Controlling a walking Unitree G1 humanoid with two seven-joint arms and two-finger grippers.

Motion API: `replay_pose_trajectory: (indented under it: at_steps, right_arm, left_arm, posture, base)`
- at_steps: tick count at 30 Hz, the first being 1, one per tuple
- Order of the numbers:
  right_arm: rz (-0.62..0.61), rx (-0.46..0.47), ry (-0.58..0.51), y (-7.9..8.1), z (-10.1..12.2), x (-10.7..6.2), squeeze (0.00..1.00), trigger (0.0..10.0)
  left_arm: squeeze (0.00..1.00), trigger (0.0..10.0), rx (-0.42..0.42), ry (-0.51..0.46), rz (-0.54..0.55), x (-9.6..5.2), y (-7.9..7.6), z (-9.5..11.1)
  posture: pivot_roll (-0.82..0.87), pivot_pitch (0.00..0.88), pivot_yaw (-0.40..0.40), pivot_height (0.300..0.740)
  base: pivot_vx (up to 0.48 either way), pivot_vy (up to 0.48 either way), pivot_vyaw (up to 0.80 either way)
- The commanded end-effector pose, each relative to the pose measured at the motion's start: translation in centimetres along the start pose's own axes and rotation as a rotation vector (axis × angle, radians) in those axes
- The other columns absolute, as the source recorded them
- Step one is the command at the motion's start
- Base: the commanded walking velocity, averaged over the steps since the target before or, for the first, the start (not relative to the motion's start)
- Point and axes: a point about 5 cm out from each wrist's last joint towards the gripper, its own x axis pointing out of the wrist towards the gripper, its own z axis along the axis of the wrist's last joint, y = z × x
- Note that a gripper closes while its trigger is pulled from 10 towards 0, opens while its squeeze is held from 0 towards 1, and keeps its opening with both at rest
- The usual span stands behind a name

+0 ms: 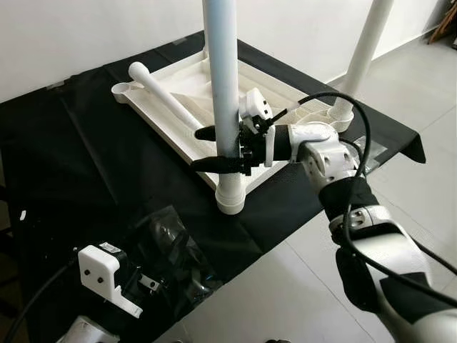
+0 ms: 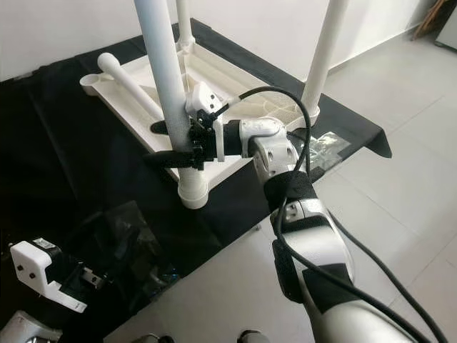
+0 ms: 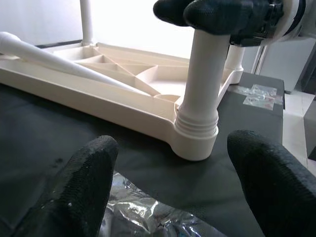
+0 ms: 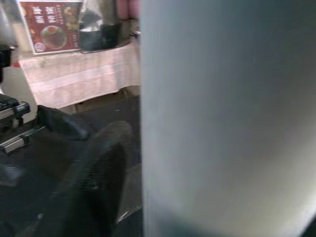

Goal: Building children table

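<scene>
Since the upside-down tabletop point(image 1: 171, 107) sits on the black sheet point(image 1: 71, 157) with legs already up at the far corners, we're mid leg-fitting. Right gripper point(image 1: 214, 148) is open around the near leg point(image 1: 225, 107) above its corner socket point(image 1: 232, 196); next it probably needs twisting home. One loose leg point(image 1: 164, 96) lies across the tabletop. Left gripper point(image 3: 173, 173) hangs wide open, near left.

The silver right arm point(image 1: 385, 243), lower right of the frame, is wearing black padded sleeves and carrying a looping black cable point(image 1: 360, 121); long black rubbery fingers point(image 3: 89, 177) are showing textured pads.
</scene>
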Motion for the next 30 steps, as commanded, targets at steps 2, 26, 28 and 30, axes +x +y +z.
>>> replay_pose_trajectory:
  at_steps: [2, 26, 28, 30]
  right_arm:
    - [0.049, -0.02, -0.014, 0.0, 0.2, 0.8, 0.0, 0.0]
    - [-1.036, 0.007, 0.078, 8.3, -6.5, 0.2, 0.0, 0.0]
    - [-1.017, 0.016, 0.076, 8.9, -6.8, 1.5, 0.0, 0.0]
    - [-0.997, 0.029, 0.068, 8.6, -6.8, 2.0, 0.0, 0.0]
  left_arm:
    - [0.0, 10.0, 0.003, 0.014, -0.001, -0.4, -0.1, 0.2]
    - [0.0, 10.0, -0.017, 0.001, 0.004, 0.5, 0.4, -0.4]
    - [0.0, 10.0, -0.014, 0.002, 0.001, 0.8, 0.5, -0.7]
    - [0.0, 10.0, -0.012, 0.002, 0.001, 0.9, 0.6, -0.8]
  posture:
    - [0.12, 0.224, 0.032, 0.74]
    - [0.04, 0.194, 0.027, 0.74]
    - [0.04, 0.164, 0.026, 0.74]
    - [0.03, 0.159, 0.021, 0.74]
  base:
    - [0.0, 0.0, 0.0]
    - [0.0, 0.0, 0.0]
    - [0.0, 0.0, 0.0]
    - [0.0, 0.0, 0.0]
